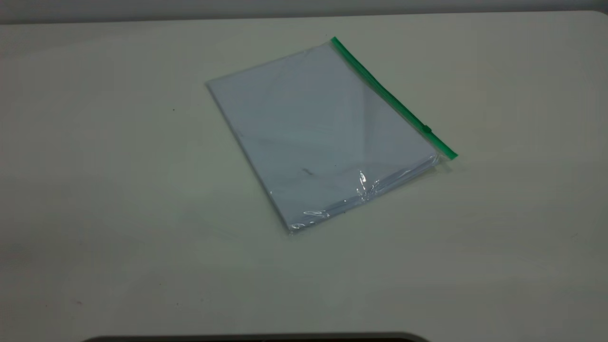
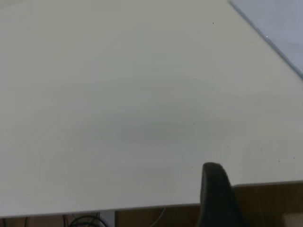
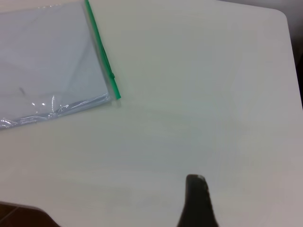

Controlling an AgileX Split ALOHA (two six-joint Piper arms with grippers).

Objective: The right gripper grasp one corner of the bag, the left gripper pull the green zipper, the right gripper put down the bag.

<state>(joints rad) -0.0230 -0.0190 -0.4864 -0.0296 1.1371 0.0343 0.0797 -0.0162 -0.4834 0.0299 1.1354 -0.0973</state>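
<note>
One bag (image 1: 318, 137) lay flat on the table (image 1: 95, 190), a little right of centre in the exterior view and turned at an angle, with white paper visible through the clear plastic. No gripper touched it. Its left side was a plain clear edge. The zipper (image 1: 389, 97) ran along the right long edge, from the far corner down to the near corner (image 1: 451, 154). The slider (image 1: 427, 128) sat close to that near corner. Neither arm showed in the exterior view. In the left wrist view one dark fingertip of the left gripper (image 2: 215, 194) hung over the table edge, well apart from the bag's plain edge (image 2: 279, 23). In the right wrist view the right gripper (image 3: 196, 201) showed only one dark tip above bare table, well apart from the zipper end (image 3: 117, 96). With a single tip visible on each gripper, I could not tell whether either was apart or together.
</note>
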